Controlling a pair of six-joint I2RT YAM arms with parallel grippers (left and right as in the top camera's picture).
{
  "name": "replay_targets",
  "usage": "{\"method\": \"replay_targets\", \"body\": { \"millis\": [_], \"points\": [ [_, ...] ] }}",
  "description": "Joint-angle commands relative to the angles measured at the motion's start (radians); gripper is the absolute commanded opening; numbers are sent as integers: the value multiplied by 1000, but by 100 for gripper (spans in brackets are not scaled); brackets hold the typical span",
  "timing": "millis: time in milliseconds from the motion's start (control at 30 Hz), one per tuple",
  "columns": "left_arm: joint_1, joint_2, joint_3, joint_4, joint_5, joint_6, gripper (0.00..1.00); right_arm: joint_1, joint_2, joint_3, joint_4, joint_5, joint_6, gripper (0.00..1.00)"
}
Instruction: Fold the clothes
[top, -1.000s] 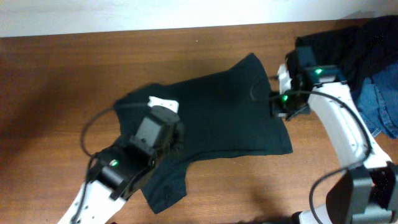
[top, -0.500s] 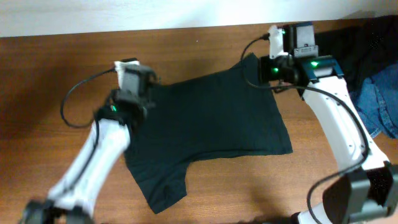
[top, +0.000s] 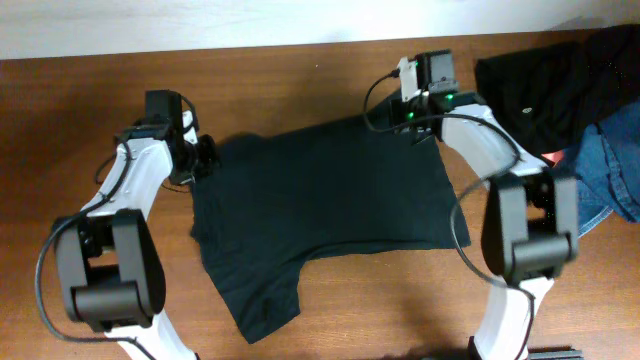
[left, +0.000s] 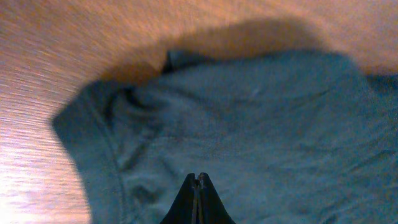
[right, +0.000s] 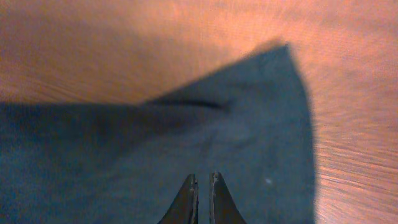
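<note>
Found the black T-shirt (top: 330, 195) lying across the middle of the wooden table (top: 80, 90), opened out nearly flat, with one sleeve (top: 262, 305) trailing toward the near edge. Against the view of a second earlier, saw the far edge and the left far corner unmoved. Placed the left gripper (top: 205, 155) at that left far corner and the right gripper (top: 412, 122) at the right far corner, both carried there within the second from the shirt's middle and its right side. Read the left fingertips (left: 189, 199) as pressed fully together and the right fingertips (right: 186, 199) as closed to a hairline slit, with dark cloth lying below each pair. Judged both to be empty above the thin fabric. Took the change as a move of the empty grippers rather than a fold: garment not moved, first fold not yet made. Noted, well off to the right and apart from the shirt, a heap of dark clothing (top: 545, 80) and some blue denim (top: 615, 165).
</note>
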Motion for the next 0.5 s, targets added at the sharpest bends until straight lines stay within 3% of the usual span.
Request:
{"method": "replay_targets", "body": {
  "millis": [0, 467],
  "points": [
    [-1, 51, 20, 7, 45, 16, 0, 6, 70, 13, 22, -13, -28, 4],
    [-1, 95, 20, 64, -68, 16, 0, 6, 101, 13, 74, -8, -28, 4]
  ]
}}
